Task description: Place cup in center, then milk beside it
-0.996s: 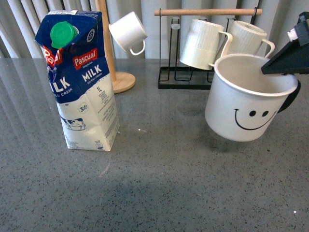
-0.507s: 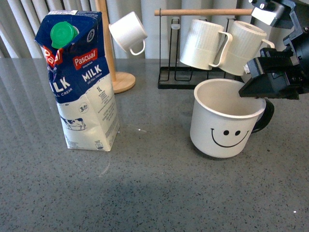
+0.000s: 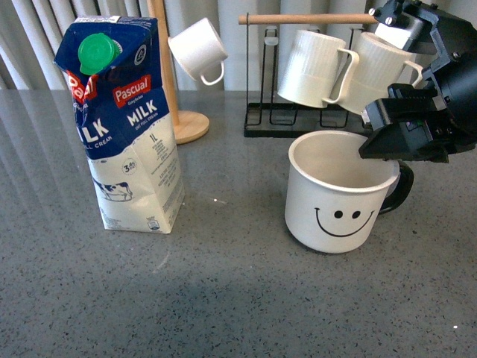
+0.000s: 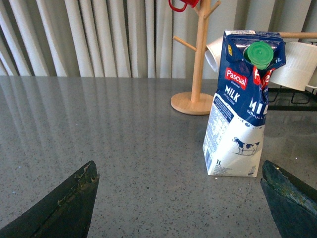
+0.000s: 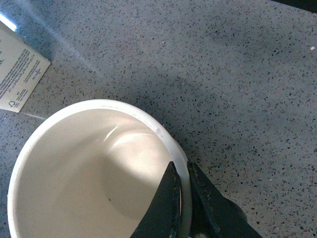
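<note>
**Right claw pinches the smiley cup by its rim; left claw wide and empty**

The right claw [image 3: 389, 149] is closed down to a narrow slit on the rim of the cup [image 3: 335, 198]. The right wrist view shows this closely. One finger sits inside the wall and the other outside, and only the thin enamel edge lies between the claw [image 5: 182, 186] tips. It holds the cup [image 5: 74, 173] on the handle side.

The cup is upright in the right half of the bench [image 3: 238, 306], in front of the black rack [image 3: 298, 123] at the back edge. Its smiley face is turned to the front edge and its black handle to the right edge. Whether its base touches the surface cannot be told.

The milk carton [image 3: 123, 127] stands upright in the left half, well apart from the cup, with the wooden mug tree [image 3: 175, 112] behind it.

The left claw [image 4: 178, 166] has its fingers [image 4: 64, 203] spread far apart with nothing between them. The milk carton [image 4: 240, 104] stands beyond it, untouched.
</note>
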Action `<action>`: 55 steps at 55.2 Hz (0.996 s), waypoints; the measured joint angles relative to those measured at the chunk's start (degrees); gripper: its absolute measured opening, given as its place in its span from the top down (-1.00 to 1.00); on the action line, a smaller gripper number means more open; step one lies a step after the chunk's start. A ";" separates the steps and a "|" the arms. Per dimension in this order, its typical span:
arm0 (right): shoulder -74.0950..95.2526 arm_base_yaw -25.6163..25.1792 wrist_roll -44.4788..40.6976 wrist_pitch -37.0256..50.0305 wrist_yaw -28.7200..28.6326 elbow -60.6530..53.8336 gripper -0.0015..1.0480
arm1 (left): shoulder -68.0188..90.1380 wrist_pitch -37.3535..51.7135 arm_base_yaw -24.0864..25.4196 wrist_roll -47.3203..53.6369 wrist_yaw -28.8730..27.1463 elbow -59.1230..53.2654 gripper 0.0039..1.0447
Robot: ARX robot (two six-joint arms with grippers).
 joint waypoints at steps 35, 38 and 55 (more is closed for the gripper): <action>0.61 1.73 -0.04 0.02 1.40 -0.33 0.70 | 0.00 0.00 -0.02 0.00 0.00 0.00 -0.88; 0.70 1.73 -0.04 0.09 1.40 -0.33 0.60 | 0.00 0.00 -0.02 0.00 0.00 0.00 -0.88; 0.76 1.77 0.11 -0.02 1.44 -0.33 -0.17 | 0.00 0.00 0.00 0.00 0.00 0.02 -0.88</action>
